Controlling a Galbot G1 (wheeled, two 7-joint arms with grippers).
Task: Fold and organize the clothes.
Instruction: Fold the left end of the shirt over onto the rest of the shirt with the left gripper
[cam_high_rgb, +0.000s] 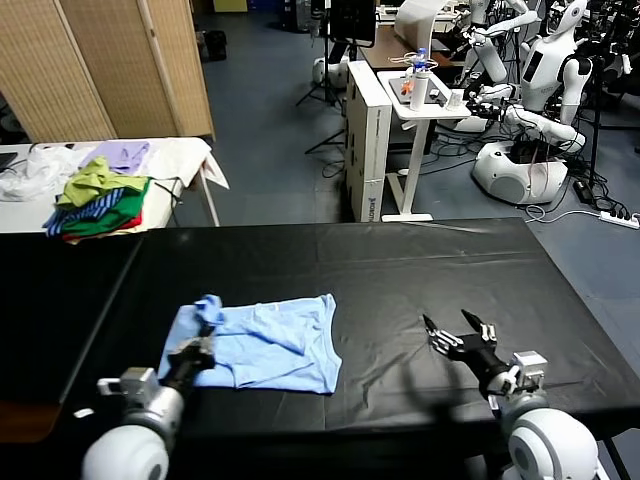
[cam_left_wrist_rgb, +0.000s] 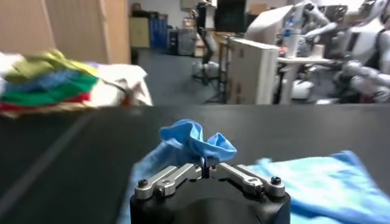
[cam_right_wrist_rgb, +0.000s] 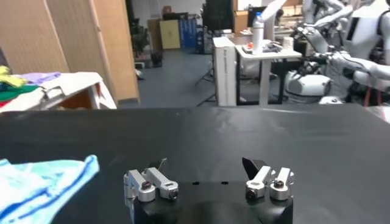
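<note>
Left hand (cam_high_rgb: 199, 347) low over the near left part of the black surface (cam_high_rgb: 400, 270), fingers clenched on a bunched fold of the light-blue T-shirt (cam_high_rgb: 265, 342). Same grip seen from the left wrist: linkages drawn together (cam_left_wrist_rgb: 207, 172), a crumpled peak of blue cloth (cam_left_wrist_rgb: 194, 143) rising just beyond the tips. Rest of the shirt lying rumpled and partly doubled over on the surface, spread toward the robot's right from the gripped corner, one hem near the front edge. No lettering visible on the upward side.

Right hand (cam_high_rgb: 457, 330) hovering over the near right part of the surface, well apart from the shirt, fingers spread wide and holding nothing. From the right wrist, both fingers (cam_right_wrist_rgb: 254, 167) standing far apart, with an edge of blue fabric (cam_right_wrist_rgb: 42, 182) off to one side.

Beyond the surface on the left, a white table (cam_high_rgb: 185, 155) with a pile of green, red, striped and lilac garments (cam_high_rgb: 100, 190). Farther back, a folding screen (cam_high_rgb: 110, 65), a white stand (cam_high_rgb: 410, 130) and white robots (cam_high_rgb: 540, 90).
</note>
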